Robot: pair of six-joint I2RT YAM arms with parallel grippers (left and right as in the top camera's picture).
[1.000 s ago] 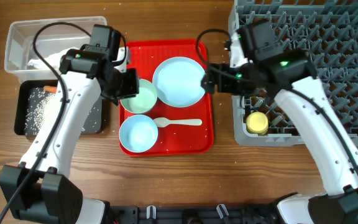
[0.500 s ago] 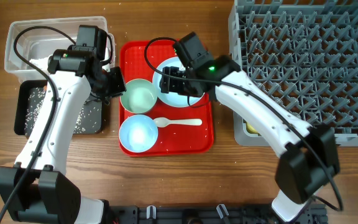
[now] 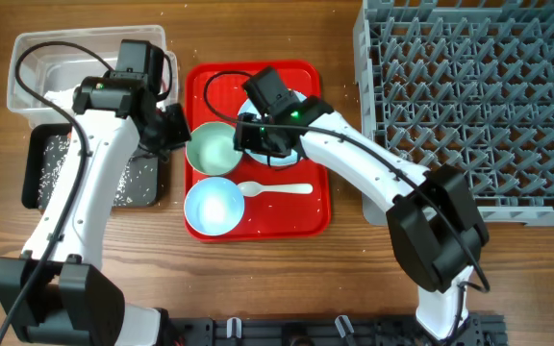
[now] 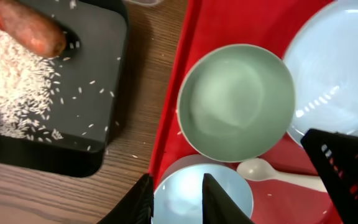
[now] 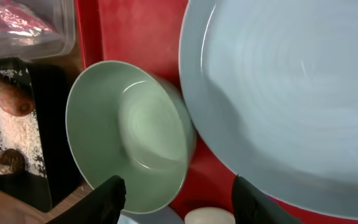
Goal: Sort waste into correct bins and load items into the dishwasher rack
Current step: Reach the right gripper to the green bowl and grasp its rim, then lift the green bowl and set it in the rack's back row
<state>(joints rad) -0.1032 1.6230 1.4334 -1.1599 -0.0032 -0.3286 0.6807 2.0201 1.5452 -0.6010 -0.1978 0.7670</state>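
Observation:
My right gripper [image 5: 182, 205] hangs open over the red tray, its fingers either side of the pale green bowl's [image 5: 129, 134] right rim, gripping nothing. The pale blue plate [image 5: 291, 81] lies just right of that bowl. My left gripper [image 4: 179, 202] is slightly open and empty, above the tray's left edge, beside the pale green bowl. The white spoon [image 3: 277, 189] lies right of the blue bowl. A carrot [image 4: 36, 34], rice [image 4: 11, 93] and a brown lump [image 5: 8, 160] are in the black tray [image 3: 147, 187]. The red wrapper [image 5: 11, 15] is in the clear tub [image 3: 27, 58].
The grey dishwasher rack [image 3: 479, 96] fills the right side, and my right arm reaches from it across to the red serving tray [image 3: 315, 216]. The black tray and clear tub stand close to the left of the red tray, under my left arm.
My right arm swung left from the rack to above the green bowl and plate, its jaws narrowing. My left gripper drew back slightly left off the green bowl.

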